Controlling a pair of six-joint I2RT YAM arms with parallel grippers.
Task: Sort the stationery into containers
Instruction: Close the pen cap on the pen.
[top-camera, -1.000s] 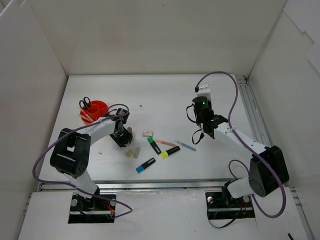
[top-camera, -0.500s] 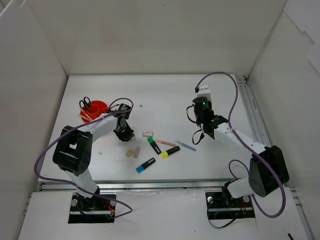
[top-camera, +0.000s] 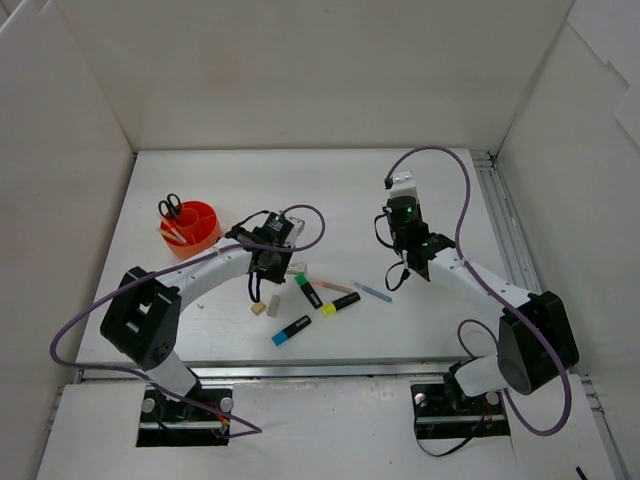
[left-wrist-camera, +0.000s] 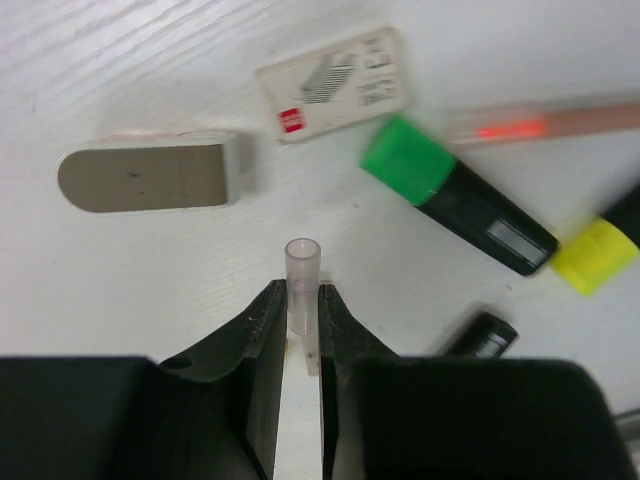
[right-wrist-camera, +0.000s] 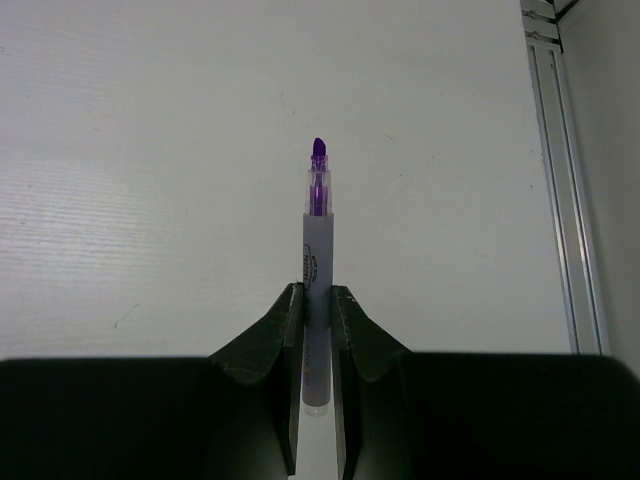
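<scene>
White matte table (top-camera: 330, 190): left gripper (left-wrist-camera: 303, 305) is pinching a translucent tubular pen (left-wrist-camera: 302, 262) cap at frame centre; right gripper (right-wrist-camera: 317, 305) is pinching a slim purple-tipped white pen (right-wrist-camera: 317, 230).

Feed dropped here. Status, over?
Left gripper shut on clear cap. Right gripper shut on purple pen, tip bare. Highlighters, erasers loose on table. Nothing blocking holder.

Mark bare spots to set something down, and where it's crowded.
Bare: the far table strip between the orange holder and the right end effector gripping a purple pen; also the near edge between the blue highlighter and the right arm. Crowded: the centre, from the beige erasers to the green highlighter, by the left end effector and its pale tube.
</scene>
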